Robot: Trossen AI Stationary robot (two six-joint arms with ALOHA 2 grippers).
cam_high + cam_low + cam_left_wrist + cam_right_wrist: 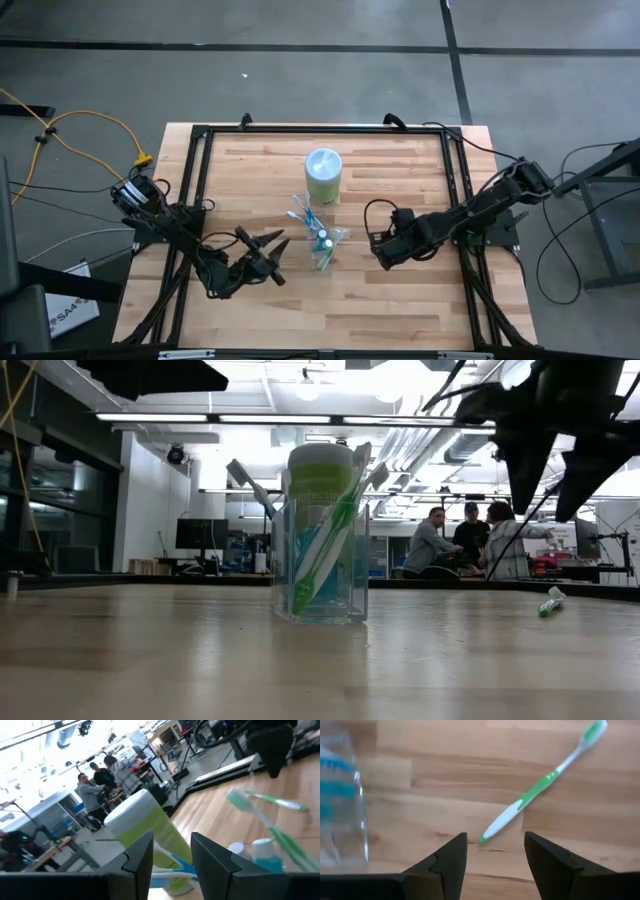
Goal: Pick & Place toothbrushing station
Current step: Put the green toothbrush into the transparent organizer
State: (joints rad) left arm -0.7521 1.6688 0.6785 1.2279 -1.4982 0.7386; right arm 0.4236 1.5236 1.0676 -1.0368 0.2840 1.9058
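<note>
- The step in hand looks like picking up the loose green-and-white plastic toothbrush (pixel 540 792) that lies flat on the pale wooden bench (pixel 400 300); the right tool (pixel 495 850) hovers just above it, fingers partly spread and empty, the handle's white end between them.
- To do it well, I would come straight down with the fingers across the slim handle, near its middle and not at the tip, so the brush does not swing when lifted.
- The handle lies low on the wood, so the fingertips must nearly touch the bench before they close.
- The small clear plastic tumbler (pixel 320 565) stands just beside, already holding blue-and-white and green-and-white brushes; a careless sweep could knock it.
- The left tool (pixel 268 252) waits on the tumbler's other side, fingers partly spread, holding nothing, pointed at the tumbler.
- A tall white-and-lime cylindrical canister (pixel 323 175) stands farther back on the bench, clear of the lift.
- Small white-capped blue toothpaste tubes (pixel 262 855) sit by the tumbler; whether in it or beside it I cannot tell.
- Several people (pixel 470 540) sit well behind the bench.
</note>
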